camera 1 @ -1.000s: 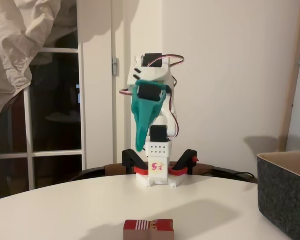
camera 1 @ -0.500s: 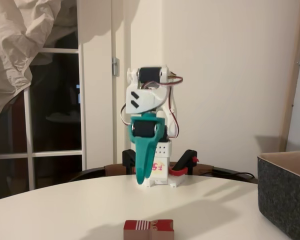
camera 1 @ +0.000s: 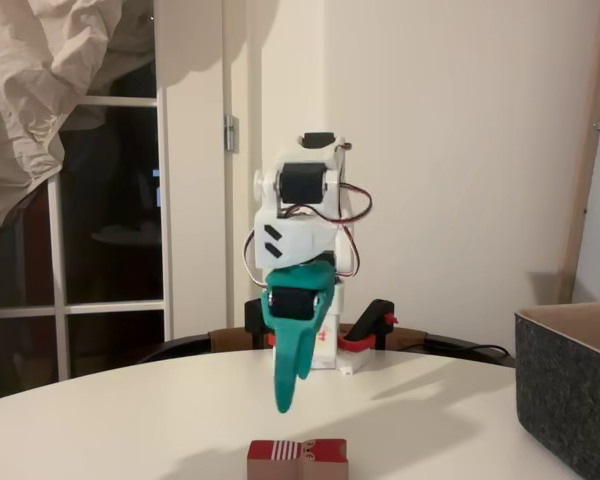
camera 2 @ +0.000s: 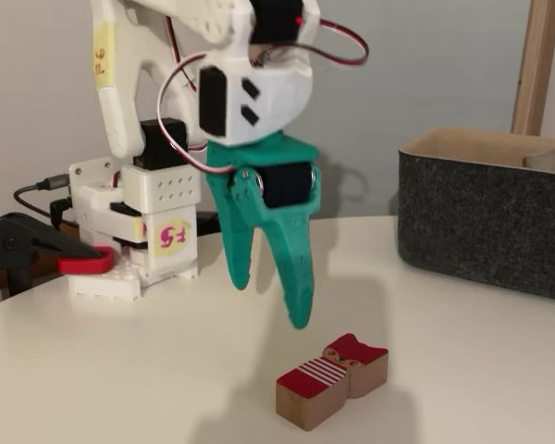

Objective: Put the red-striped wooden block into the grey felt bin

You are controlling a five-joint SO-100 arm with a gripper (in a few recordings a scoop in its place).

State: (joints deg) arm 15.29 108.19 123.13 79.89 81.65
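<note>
Over the past second the arm has folded forward and down, carrying the teal gripper from high beside the arm's upright to a point low above the white table, its fingers now parted over the red-striped wooden block.

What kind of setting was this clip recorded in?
Probably a room in a home, not a lab: a round white table, a dark glass-paned door with cloth draped beside it, and a grey felt bin on the table.
</note>
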